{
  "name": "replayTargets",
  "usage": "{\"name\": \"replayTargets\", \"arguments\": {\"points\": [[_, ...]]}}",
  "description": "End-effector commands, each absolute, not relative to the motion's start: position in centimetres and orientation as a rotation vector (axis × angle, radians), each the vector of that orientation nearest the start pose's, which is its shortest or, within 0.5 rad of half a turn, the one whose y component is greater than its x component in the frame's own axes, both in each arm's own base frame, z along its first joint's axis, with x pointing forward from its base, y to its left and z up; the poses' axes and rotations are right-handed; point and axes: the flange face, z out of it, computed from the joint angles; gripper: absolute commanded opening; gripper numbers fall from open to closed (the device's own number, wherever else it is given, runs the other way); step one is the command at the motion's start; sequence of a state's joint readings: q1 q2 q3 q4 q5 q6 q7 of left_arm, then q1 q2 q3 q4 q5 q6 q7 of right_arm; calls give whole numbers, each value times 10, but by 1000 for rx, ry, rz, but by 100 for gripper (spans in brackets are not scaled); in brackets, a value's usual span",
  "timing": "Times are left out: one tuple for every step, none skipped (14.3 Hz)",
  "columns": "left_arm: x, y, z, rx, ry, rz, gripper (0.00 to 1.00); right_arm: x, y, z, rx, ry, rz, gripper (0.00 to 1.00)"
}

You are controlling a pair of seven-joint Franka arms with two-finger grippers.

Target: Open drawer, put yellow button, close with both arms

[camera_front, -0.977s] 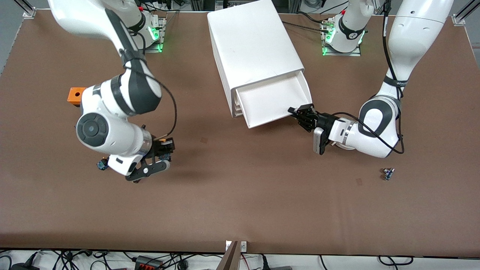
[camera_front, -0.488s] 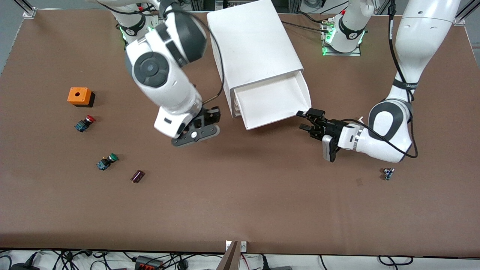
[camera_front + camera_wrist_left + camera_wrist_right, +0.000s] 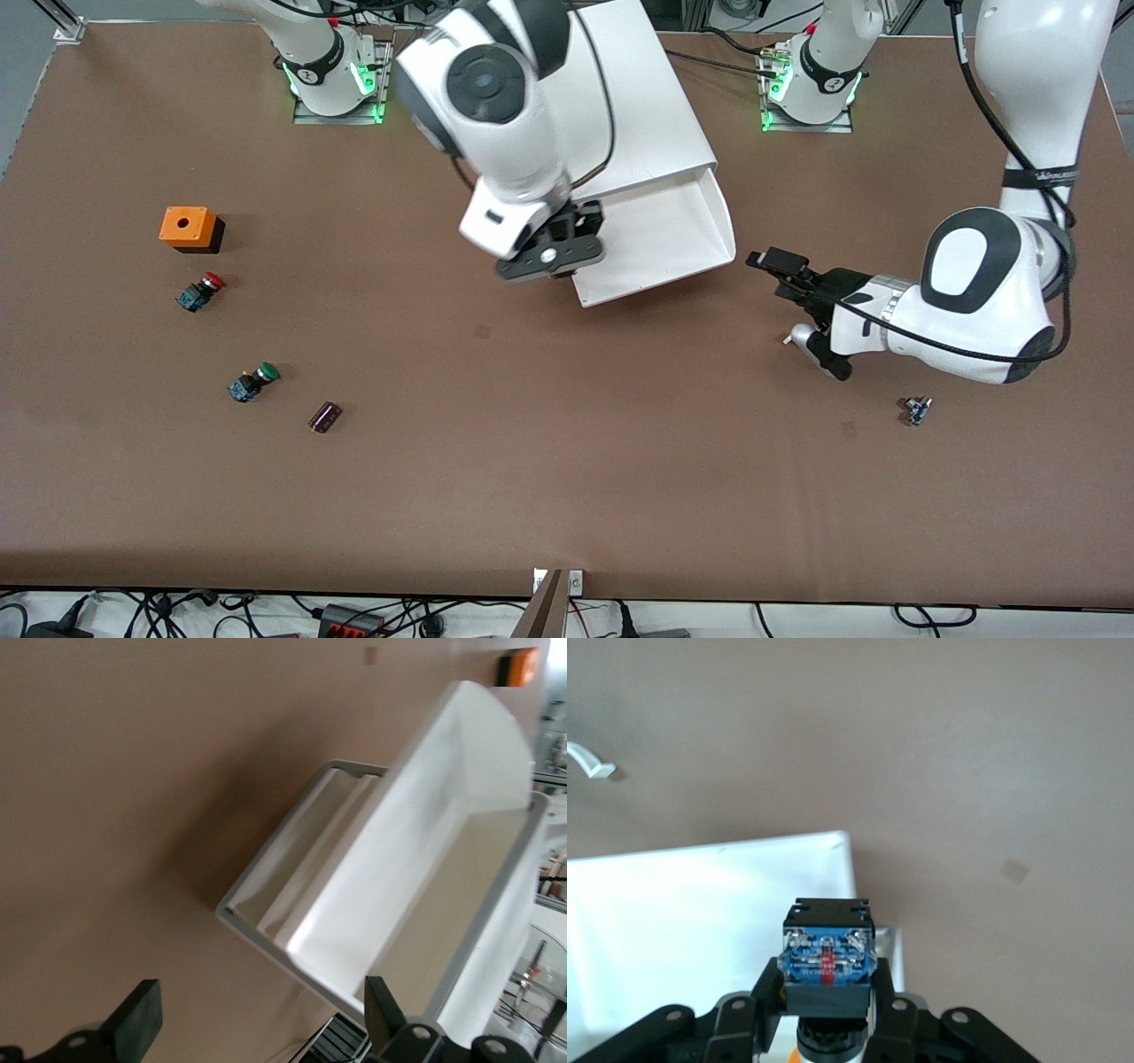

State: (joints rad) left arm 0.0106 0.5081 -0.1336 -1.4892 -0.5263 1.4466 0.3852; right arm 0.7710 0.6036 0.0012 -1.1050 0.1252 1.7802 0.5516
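The drawer point(image 3: 660, 235), the top one of the white cabinet point(image 3: 611, 97), stands pulled open and shows nothing inside. My right gripper point(image 3: 551, 252) hangs over the drawer's front corner toward the right arm's end. In the right wrist view this gripper point(image 3: 828, 997) is shut on the yellow button point(image 3: 828, 961), whose black-and-blue body faces the camera, with a bit of orange cap below, over the drawer's white floor point(image 3: 682, 921). My left gripper point(image 3: 784, 273) is open and empty beside the drawer, toward the left arm's end. The left wrist view shows it point(image 3: 257, 1028) and the drawer point(image 3: 425, 859).
Toward the right arm's end lie an orange box point(image 3: 188, 228), a red-capped button point(image 3: 200, 291), a green-capped button point(image 3: 252, 383) and a dark cylinder point(image 3: 324, 416). A small blue part point(image 3: 917, 410) lies near the left arm.
My right arm has swung from the table's right-arm end to over the open drawer, carrying the yellow button. My left gripper has drawn back from the drawer's front corner.
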Motion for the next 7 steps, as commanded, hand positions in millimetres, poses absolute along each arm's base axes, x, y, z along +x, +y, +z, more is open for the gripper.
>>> {"name": "replayTargets", "arguments": {"points": [[623,-116,394,2579,-466,-645,100,503,551,459,-2993,-235,7,0],[622,-113,401,2694,-452,-666,100,495,561,450,-3004,-244,-2,0],[626,-112,413,2770,-424,-652,100,488,571,444,-3013,-255,-29,0],[630,-114,425,2808,-420,-628,100,484,578,437,-3012,-254,-46,0],[632,-117,429,2859,-441,-620,100,486,581,434,-3003,-222,-61,0],[635,-113,433,2895,-452,-610,100,487,586,437,-2984,-196,-82,0],[642,-109,436,2935,-462,-581,100,489,590,430,-2984,-184,-82,0]]}}
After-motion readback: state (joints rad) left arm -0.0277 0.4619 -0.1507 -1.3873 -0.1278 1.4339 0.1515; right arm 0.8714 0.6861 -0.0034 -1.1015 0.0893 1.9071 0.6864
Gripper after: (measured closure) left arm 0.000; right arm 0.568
